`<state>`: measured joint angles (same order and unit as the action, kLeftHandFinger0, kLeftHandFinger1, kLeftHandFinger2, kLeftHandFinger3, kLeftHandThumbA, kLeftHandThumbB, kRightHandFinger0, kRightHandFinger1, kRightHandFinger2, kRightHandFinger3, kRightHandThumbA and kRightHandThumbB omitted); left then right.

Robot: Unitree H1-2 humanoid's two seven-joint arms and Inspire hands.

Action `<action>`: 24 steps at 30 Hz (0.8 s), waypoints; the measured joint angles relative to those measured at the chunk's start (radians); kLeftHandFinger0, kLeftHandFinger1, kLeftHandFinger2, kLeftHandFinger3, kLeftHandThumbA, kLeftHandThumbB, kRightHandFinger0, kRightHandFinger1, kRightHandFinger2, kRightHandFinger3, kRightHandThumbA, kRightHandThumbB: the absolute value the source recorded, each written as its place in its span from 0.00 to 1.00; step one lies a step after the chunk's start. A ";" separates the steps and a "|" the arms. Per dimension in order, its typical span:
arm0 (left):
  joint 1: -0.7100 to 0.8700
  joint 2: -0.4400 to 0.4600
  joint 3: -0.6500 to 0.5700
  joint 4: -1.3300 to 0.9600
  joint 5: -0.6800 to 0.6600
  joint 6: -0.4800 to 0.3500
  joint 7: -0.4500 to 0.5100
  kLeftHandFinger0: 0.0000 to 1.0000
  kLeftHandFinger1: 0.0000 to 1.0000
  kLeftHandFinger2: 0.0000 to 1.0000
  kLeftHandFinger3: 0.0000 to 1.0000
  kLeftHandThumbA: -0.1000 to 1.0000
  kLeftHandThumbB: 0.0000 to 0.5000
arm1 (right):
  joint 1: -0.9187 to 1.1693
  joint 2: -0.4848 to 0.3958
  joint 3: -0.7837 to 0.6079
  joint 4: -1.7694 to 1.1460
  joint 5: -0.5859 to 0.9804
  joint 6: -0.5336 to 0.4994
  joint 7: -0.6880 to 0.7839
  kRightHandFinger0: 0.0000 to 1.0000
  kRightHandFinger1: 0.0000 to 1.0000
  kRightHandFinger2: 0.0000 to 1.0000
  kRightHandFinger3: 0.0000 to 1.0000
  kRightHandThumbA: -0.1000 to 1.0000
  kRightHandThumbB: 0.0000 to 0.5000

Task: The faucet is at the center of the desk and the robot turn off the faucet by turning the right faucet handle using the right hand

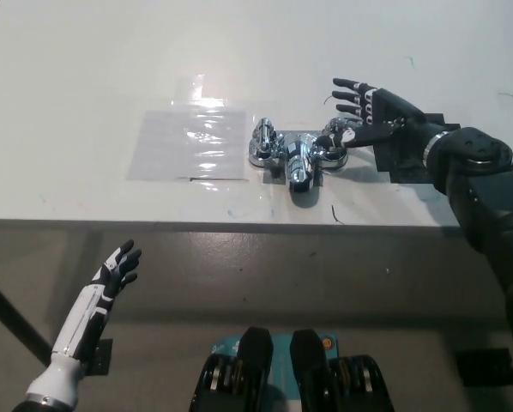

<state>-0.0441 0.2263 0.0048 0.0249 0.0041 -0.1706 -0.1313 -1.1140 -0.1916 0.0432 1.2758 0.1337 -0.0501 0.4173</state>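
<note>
The faucet [298,154] is shiny chrome on a white desk [85,94]. The right hand [375,112] is black; the left hand [115,268] white with black fingers.

Right faucet handle [335,136]: lever end covered by the right hand [378,114]; whether the fingers [349,88] press on it or only lie over it cannot be told. Black patch [411,156] near the surface's right edge: partly hidden under the right hand and wrist. Surface [85,77]: cut off at the top, left and right picture edges. Left arm: cut off at the bottom left. Small marks near the front edge of the surface: too small to identify.
</note>
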 measured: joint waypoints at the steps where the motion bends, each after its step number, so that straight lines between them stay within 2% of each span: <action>1: -0.001 0.000 0.000 0.000 0.000 0.000 0.000 1.00 1.00 1.00 1.00 1.00 0.86 | 0.000 0.002 -0.002 0.000 0.000 -0.001 0.000 1.00 1.00 1.00 1.00 1.00 0.97; 6: -0.003 0.000 0.000 0.000 0.000 0.000 0.000 1.00 1.00 1.00 1.00 1.00 0.85 | 0.000 0.012 -0.031 0.003 0.003 -0.001 0.004 1.00 1.00 1.00 1.00 1.00 0.85; 9: -0.003 0.000 0.000 0.000 0.001 0.000 0.000 1.00 1.00 1.00 1.00 1.00 0.85 | 0.000 0.016 -0.038 0.003 0.003 -0.001 0.004 1.00 1.00 1.00 1.00 1.00 0.84; 13: -0.006 0.000 0.000 0.000 0.001 0.000 0.000 1.00 1.00 1.00 1.00 1.00 0.86 | 0.000 0.024 -0.043 0.007 0.003 -0.003 0.004 1.00 1.00 1.00 1.00 1.00 0.89; 19: -0.010 0.000 0.000 0.000 0.000 0.000 0.000 1.00 1.00 1.00 1.00 1.00 0.87 | 0.001 0.042 -0.064 0.011 0.004 -0.007 0.004 1.00 1.00 1.00 1.00 1.00 0.84; 20: -0.011 0.000 0.000 0.000 0.000 0.000 0.000 1.00 1.00 1.00 1.00 1.00 0.85 | 0.001 0.044 -0.067 0.011 0.004 -0.007 0.004 1.00 1.00 1.00 1.00 1.00 0.80; 24: -0.012 0.000 0.000 0.000 0.000 0.000 0.000 1.00 1.00 1.00 1.00 1.00 0.84 | 0.004 0.054 -0.070 0.011 0.004 -0.010 0.005 1.00 1.00 1.00 1.00 1.00 0.80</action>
<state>-0.0563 0.2266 0.0049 0.0248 0.0044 -0.1705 -0.1313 -1.1099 -0.1379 -0.0272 1.2872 0.1373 -0.0602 0.4226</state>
